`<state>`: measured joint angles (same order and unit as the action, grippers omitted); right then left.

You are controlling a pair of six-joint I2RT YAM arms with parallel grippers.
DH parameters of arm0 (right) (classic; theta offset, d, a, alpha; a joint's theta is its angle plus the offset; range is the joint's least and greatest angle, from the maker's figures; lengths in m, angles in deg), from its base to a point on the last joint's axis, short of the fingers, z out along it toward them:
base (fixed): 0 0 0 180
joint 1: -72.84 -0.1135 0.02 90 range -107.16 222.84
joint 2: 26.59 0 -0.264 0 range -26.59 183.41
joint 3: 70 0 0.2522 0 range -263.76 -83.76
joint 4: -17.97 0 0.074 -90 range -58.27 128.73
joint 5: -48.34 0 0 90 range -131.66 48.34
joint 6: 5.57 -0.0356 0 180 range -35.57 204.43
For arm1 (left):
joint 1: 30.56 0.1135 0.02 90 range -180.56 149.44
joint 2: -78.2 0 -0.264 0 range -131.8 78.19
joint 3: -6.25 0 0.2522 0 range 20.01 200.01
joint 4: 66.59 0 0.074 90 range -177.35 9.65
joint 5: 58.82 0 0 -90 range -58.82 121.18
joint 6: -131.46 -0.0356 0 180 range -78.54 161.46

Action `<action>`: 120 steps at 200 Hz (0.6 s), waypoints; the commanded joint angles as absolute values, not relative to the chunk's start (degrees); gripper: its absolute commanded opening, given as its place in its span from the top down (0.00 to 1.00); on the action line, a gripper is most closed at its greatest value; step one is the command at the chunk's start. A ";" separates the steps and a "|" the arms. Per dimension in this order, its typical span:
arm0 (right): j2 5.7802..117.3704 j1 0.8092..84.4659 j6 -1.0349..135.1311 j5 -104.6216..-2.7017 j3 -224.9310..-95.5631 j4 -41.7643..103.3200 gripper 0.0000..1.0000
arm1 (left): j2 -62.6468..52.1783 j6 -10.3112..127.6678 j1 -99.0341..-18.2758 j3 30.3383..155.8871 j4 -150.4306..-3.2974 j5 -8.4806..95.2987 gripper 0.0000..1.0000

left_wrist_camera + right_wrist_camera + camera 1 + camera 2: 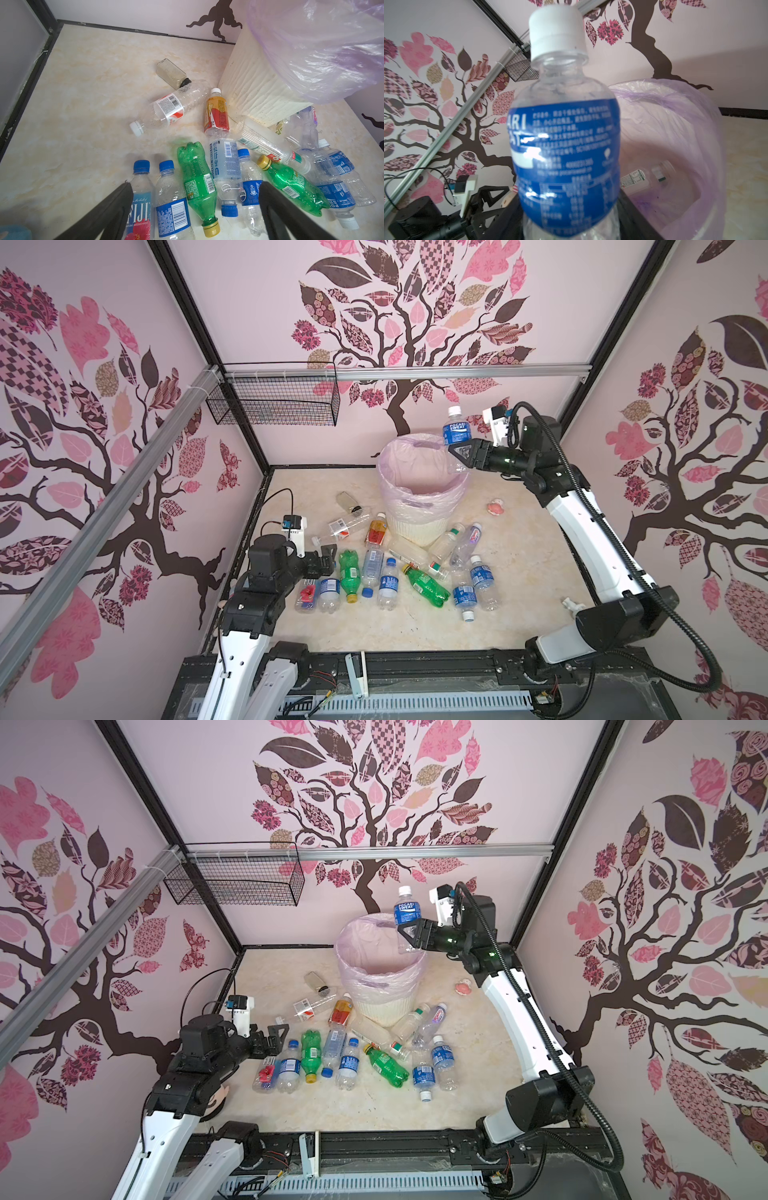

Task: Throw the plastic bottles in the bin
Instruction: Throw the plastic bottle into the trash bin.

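Right gripper (462, 456) pinches a Pocari bottle (456, 433) above the bin (415, 529) rim. Left gripper (327, 558) is wide open, empty. At least one bottle (633, 179) is inside the bin, with a dozen-plus loose bottles (390, 576) in front of it.

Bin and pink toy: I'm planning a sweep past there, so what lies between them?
Nothing. In both top views the table is bare between the bin and the toy.

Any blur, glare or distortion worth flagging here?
Right wrist view: the bottle is close and soft, with white glare on its label; the wall behind is sharper. Left wrist view: sharp, though the bin looks tilted by the wide lens. Both top views: clear, evenly lit, no harsh shadows.
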<state>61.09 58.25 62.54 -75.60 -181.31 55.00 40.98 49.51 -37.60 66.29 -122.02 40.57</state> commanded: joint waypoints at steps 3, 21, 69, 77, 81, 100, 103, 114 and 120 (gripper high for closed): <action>63.41 55.78 65.88 -67.03 -184.72 59.19 0.47 | 41.55 49.99 -37.40 66.37 -121.72 41.20 0.02; 65.42 53.75 67.38 -62.76 -186.30 60.84 0.47 | 41.58 50.07 -37.39 66.59 -121.77 41.29 0.02; 69.27 50.22 70.34 -53.41 -188.55 63.45 0.44 | 41.63 50.11 -37.41 66.78 -122.05 41.38 0.02; 69.60 49.98 70.61 -52.41 -188.53 63.47 0.43 | 41.63 50.13 -37.39 66.77 -122.13 41.38 0.02; 69.72 49.88 70.69 -52.05 -188.52 63.51 0.43 | 41.63 50.14 -37.40 66.83 -122.17 41.38 0.02; 70.43 49.56 71.32 -50.62 -188.48 63.81 0.42 | 41.63 50.03 -37.41 66.88 -122.21 41.38 0.02; 70.56 49.55 71.38 -50.48 -188.52 63.89 0.42 | 41.63 49.99 -37.37 66.87 -122.17 41.38 0.02; 70.84 49.47 71.53 -49.99 -188.35 64.01 0.42 | 41.59 50.13 -37.41 66.87 -122.18 41.38 0.02; 70.92 49.50 71.65 -49.70 -188.18 64.05 0.41 | 41.59 50.07 -37.41 66.87 -122.03 41.42 0.02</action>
<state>69.72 49.75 70.24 -53.21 -185.97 63.15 41.09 50.08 -37.60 66.29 -122.08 40.74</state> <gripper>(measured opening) 0.588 0.977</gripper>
